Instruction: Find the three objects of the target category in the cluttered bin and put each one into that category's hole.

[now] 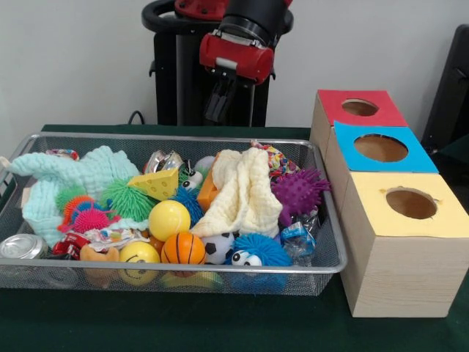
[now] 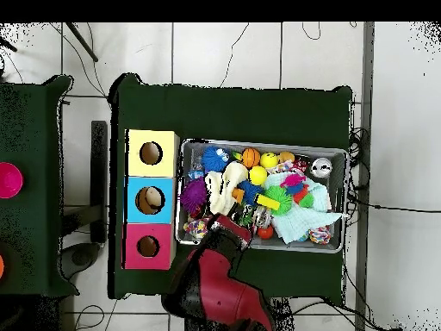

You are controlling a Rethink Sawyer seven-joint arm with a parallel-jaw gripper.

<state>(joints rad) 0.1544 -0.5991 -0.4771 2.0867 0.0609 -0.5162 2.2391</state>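
Note:
The wire mesh bin (image 1: 168,137) sits on the green table, full of toys. In it are a yellow ball (image 1: 168,219), an orange basketball (image 1: 183,248), a purple spiky ball (image 1: 299,192), a yellow cheese wedge (image 1: 157,185), a cream cloth (image 1: 238,194), a mint cloth (image 1: 80,176) and a crushed can (image 1: 22,246). My gripper (image 1: 218,103) hangs in the air above the bin's far rim, touching nothing. In the overhead view the gripper (image 2: 231,228) is over the edge of the bin (image 2: 258,144) nearest the robot's base.
Three wooden boxes with round holes stand beside the bin: red top (image 1: 333,103), blue top (image 1: 421,158), yellow top (image 1: 374,216). From above they line the bin's left side: yellow (image 2: 136,142), blue (image 2: 136,200), red (image 2: 133,246). A second green table (image 2: 34,172) stands further left.

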